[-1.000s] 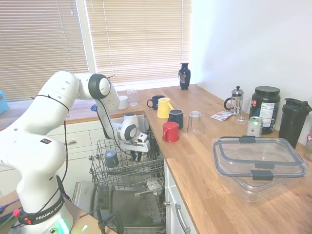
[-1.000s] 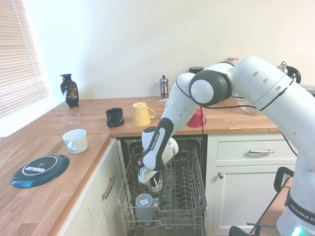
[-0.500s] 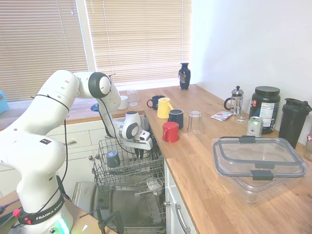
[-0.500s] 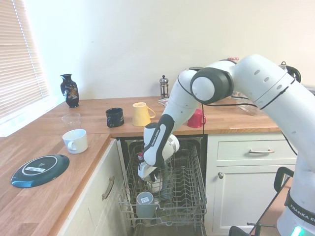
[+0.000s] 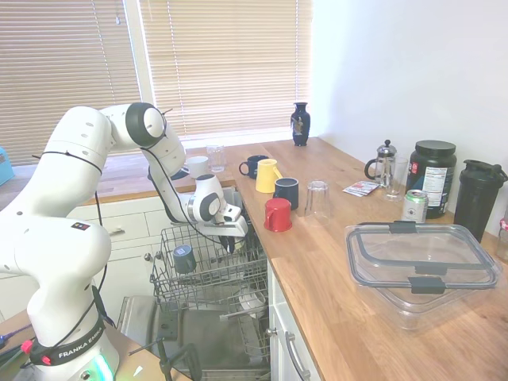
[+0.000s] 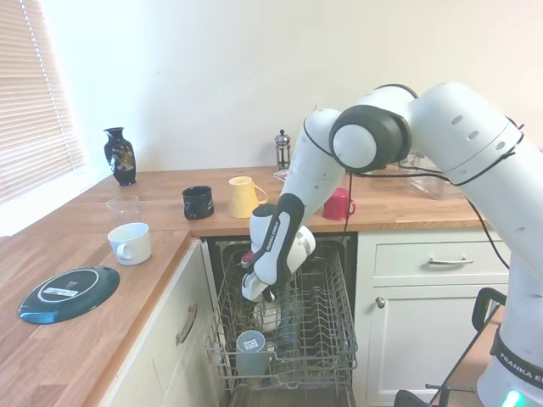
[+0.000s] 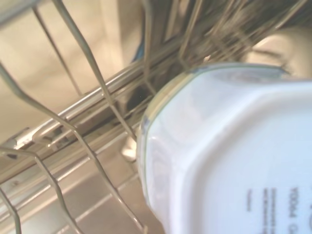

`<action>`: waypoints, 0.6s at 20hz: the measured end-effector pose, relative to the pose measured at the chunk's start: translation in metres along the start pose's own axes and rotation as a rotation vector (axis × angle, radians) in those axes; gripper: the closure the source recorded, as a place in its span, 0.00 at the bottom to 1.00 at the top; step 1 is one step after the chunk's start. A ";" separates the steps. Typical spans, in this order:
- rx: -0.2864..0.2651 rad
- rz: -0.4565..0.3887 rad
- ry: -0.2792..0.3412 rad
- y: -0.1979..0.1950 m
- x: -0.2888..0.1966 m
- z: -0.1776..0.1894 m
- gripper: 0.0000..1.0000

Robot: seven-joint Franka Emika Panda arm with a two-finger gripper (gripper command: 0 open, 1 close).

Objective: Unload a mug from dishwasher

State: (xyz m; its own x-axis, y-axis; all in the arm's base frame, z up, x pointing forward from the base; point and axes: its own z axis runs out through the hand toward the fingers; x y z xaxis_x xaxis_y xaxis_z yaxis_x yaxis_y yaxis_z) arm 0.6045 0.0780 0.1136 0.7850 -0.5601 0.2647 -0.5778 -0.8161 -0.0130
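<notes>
1. Nearest in the second exterior view, a dark blue-grey mug [image 6: 249, 349] stands upside down at the front of the grey wire rack [image 6: 333, 339] of the white-fronted dishwasher [image 5: 208, 349]. It's not our target.
2. Just behind it is the small white glazed mug [image 6: 268, 317], upended in the rack. The wrist view shows its faceted, glossy base with fine print, and thin shiny rack wires run close beside it.
3. The white arm's gripper [image 6: 257, 295] hangs right over that mug, at about 11 o'clock from it. Whether the pincer is spread or already pinching, I cannot tell; the arm hides it.
4. My read is that this is the grasp-and-lift step, with the mug not yet clear of the rack. The next move calls for a firm hold on slick ceramic and a straight rise clear of the wires.
5. Farther back, at 12 o'clock, the oiled wooden worktop [image 6: 127, 280] looks like the landing place, with the yellow mug [image 6: 244, 197] and red mug [image 6: 340, 204] on it.
</notes>
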 end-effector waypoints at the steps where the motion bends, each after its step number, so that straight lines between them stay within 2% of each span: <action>1: -0.005 0.000 0.009 0.003 0.000 -0.006 1.00; 12: -0.023 -0.026 0.066 0.007 -0.037 -0.061 1.00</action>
State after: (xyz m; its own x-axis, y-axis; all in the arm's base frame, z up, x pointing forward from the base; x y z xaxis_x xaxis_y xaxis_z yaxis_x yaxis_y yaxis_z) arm 0.5580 0.1016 0.1621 0.7839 -0.5273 0.3279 -0.5629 -0.8264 0.0168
